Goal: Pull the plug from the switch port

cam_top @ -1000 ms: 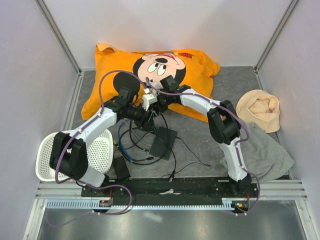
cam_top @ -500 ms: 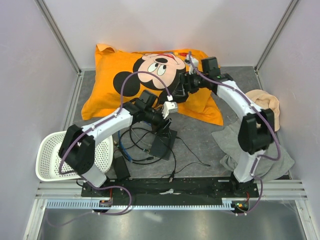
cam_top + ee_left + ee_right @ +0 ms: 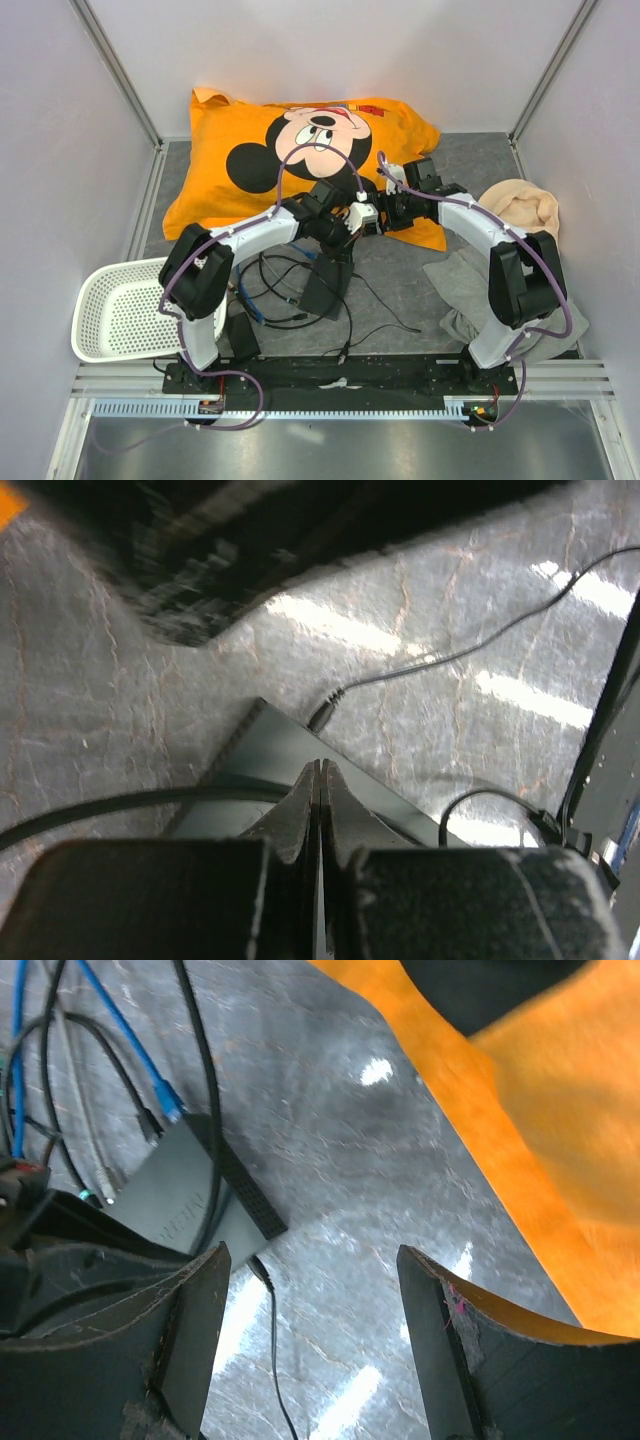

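The switch is a flat black box (image 3: 324,288) on the grey mat, with cables running into its left end. In the left wrist view my left gripper (image 3: 320,766) is shut, its tips pressed together with nothing between them, just above the box's top (image 3: 262,742). A thin black cable's plug (image 3: 321,715) sits in the box's edge a little ahead of those tips. My right gripper (image 3: 310,1260) hangs open over the mat beside the box (image 3: 170,1200), with the same thin plug (image 3: 258,1269) close to its left finger. A blue cable's plug (image 3: 169,1111) meets the box's far end.
An orange cartoon pillow (image 3: 300,150) lies at the back, just behind my right gripper (image 3: 388,212). A white basket (image 3: 118,318) stands at the front left, with a small black power brick (image 3: 242,336) near it. Grey cloth (image 3: 505,300) and a beige cap (image 3: 520,218) lie on the right.
My left gripper has closed from open and swung right over the box. The right arm went up over the pillow, then came back down beside the box.
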You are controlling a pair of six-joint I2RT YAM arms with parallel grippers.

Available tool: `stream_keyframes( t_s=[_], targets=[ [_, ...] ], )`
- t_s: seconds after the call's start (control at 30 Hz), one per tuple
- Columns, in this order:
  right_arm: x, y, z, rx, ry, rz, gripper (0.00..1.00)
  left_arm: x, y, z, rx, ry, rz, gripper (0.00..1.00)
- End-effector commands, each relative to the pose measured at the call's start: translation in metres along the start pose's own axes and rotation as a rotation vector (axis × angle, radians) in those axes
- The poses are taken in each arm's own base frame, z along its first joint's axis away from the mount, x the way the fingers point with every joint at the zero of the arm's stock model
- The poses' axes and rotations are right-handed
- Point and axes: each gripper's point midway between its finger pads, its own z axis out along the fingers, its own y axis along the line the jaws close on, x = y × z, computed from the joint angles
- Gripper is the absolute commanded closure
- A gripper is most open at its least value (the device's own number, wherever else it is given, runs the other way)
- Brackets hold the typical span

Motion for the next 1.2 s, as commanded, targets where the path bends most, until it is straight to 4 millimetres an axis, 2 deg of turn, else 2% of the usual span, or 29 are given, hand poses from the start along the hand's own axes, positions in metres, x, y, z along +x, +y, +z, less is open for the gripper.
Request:
stream_keyframes(
  t_s=[0.0, 0.17, 0.27, 0.47, 0.5, 0.53, 0.67, 0.83, 0.9, 0.97, 1.0, 1.07, 1.17],
  targets=[
    [-0.005, -0.015, -0.009, 0.059, -0.054, 0.058, 0.24, -0.012, 0.008, 0.007, -0.014, -0.009, -0.024, 0.98],
    [0.007, -0.027, -0.007, 0.051, -0.036, 0.141, 0.24, 0.009, 0.006, 0.014, -0.006, 0.041, -0.071, 0.98],
    [0.015, -0.026, -0.007, 0.032, -0.025, 0.153, 0.25, 0.037, 0.002, 0.017, -0.005, 0.093, -0.096, 0.99],
    [0.048, -0.007, -0.004, -0.109, 0.052, 0.093, 0.31, 0.068, 0.007, 0.02, -0.058, 0.164, -0.156, 0.98],
    [0.062, -0.008, -0.002, -0.133, 0.083, 0.021, 0.32, 0.068, 0.006, 0.021, -0.049, 0.163, -0.164, 0.99],
    [0.068, 0.0, -0.002, -0.202, 0.093, -0.018, 0.35, 0.067, 0.004, 0.021, -0.047, 0.158, -0.176, 0.98],
    [0.082, -0.001, -0.006, -0.183, 0.067, -0.238, 0.37, 0.071, 0.0, 0.021, -0.024, 0.166, -0.195, 0.99],
    [0.078, 0.0, -0.016, -0.081, -0.001, -0.53, 0.39, 0.08, -0.01, 0.022, 0.061, 0.188, -0.271, 0.98],
    [0.074, 0.01, -0.018, -0.027, -0.066, -0.664, 0.39, 0.085, -0.016, 0.025, 0.124, 0.216, -0.337, 0.98],
    [0.075, 0.027, -0.015, -0.032, -0.116, -0.806, 0.39, 0.09, -0.019, 0.026, 0.135, 0.218, -0.339, 0.98],
    [0.072, 0.029, -0.015, -0.002, -0.162, -0.857, 0.39, 0.089, -0.017, 0.026, 0.127, 0.211, -0.331, 0.98],
    [0.073, 0.038, -0.009, 0.003, -0.179, -0.897, 0.39, 0.088, -0.015, 0.026, 0.121, 0.211, -0.335, 0.98],
    [0.07, 0.037, 0.001, 0.013, -0.179, -0.882, 0.44, 0.086, -0.008, 0.025, 0.112, 0.211, -0.376, 0.98]
  ],
)
